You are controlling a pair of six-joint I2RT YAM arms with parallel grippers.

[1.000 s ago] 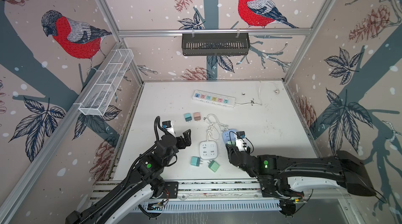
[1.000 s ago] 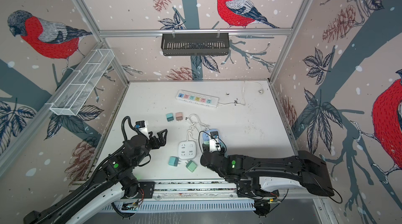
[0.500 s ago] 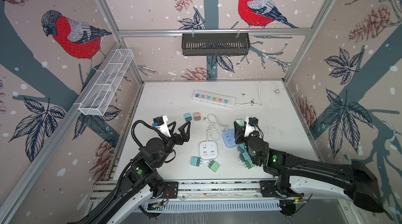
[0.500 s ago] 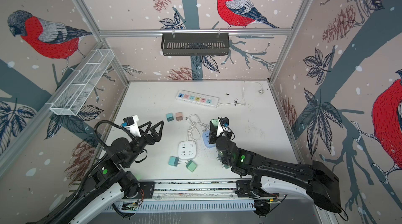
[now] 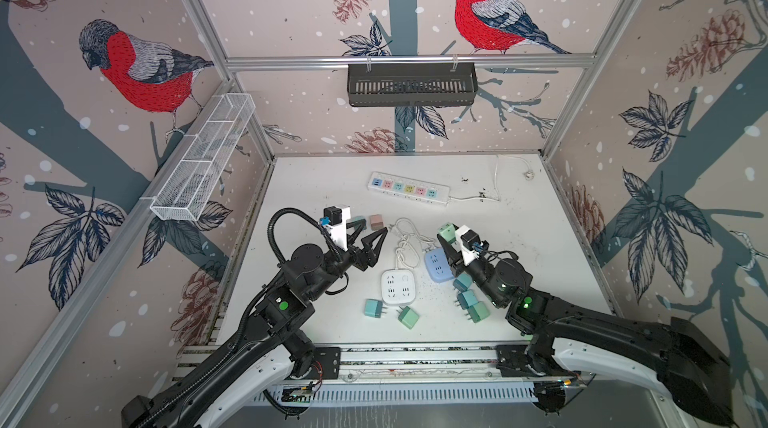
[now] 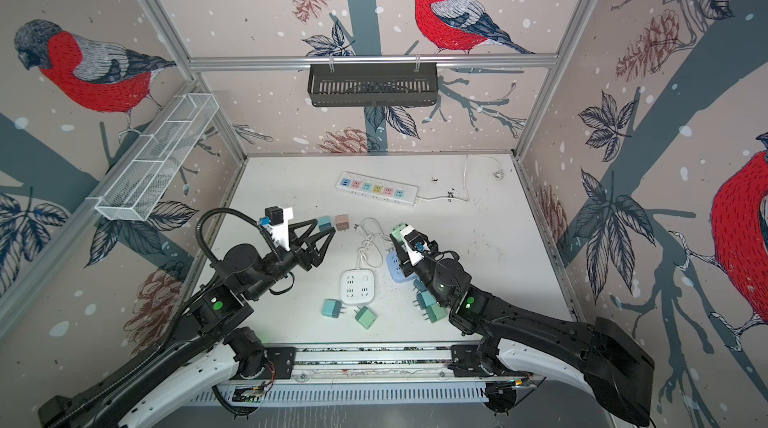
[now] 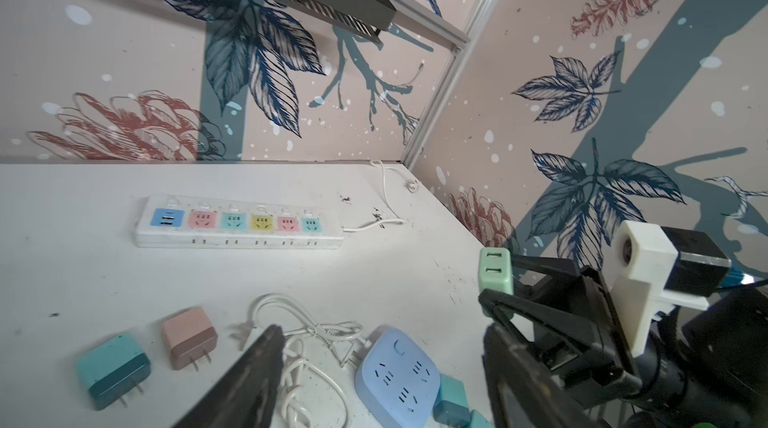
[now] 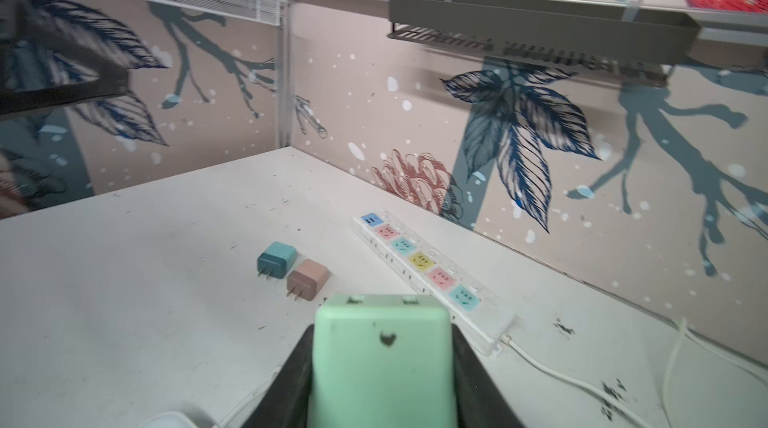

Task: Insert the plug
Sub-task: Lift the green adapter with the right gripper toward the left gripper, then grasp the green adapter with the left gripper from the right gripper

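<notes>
Right gripper (image 5: 446, 238) clamped on mint-green plug (image 8: 380, 367) | left gripper (image 6: 326, 227) apart, empty | risk: prongs hidden, seemingly wrist-facing; insertion into power strip (image 5: 409, 189) may fail

The right claw (image 8: 382, 338) clamps a mint plug (image 8: 380, 376), power strip (image 8: 428, 272) beyond.

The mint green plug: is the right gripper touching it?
Touching. In the right wrist view the fingers of the right gripper press against both sides of the mint green plug, with no gap.
</notes>
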